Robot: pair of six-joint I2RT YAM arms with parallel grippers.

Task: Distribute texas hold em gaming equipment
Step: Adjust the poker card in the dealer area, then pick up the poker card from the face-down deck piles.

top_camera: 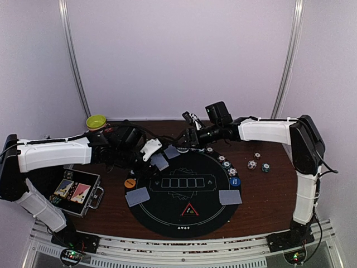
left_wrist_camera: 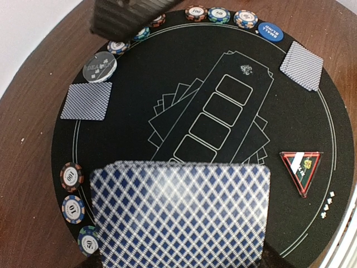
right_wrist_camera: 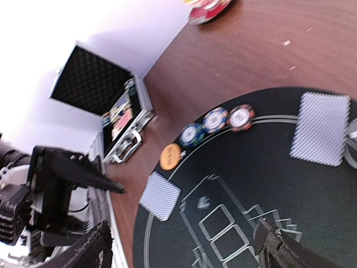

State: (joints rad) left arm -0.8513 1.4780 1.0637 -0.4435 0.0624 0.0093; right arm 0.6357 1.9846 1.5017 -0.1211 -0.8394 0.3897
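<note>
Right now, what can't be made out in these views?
Orange button: left wrist view, hidden behind the held playing cards.
50 chip: left wrist view, partly covered by those cards.
Red saucer: right wrist view, cut off by top edge, washed out.
Values on loose poker chips: top view, too small.

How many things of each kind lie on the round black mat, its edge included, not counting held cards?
Spots with face-down cards: 3
Striped chips: 9
Disc buttons: 3
Red triangle marker: 1
Total: 16

Blue button [left_wrist_camera: 271, 30]: SMALL BLIND. Grey button [left_wrist_camera: 100, 67]: DEALER. Brown chip [left_wrist_camera: 71, 176]: 100. Blue chip [left_wrist_camera: 73, 209]: 10. Green chip [left_wrist_camera: 88, 242]: 50.
</note>
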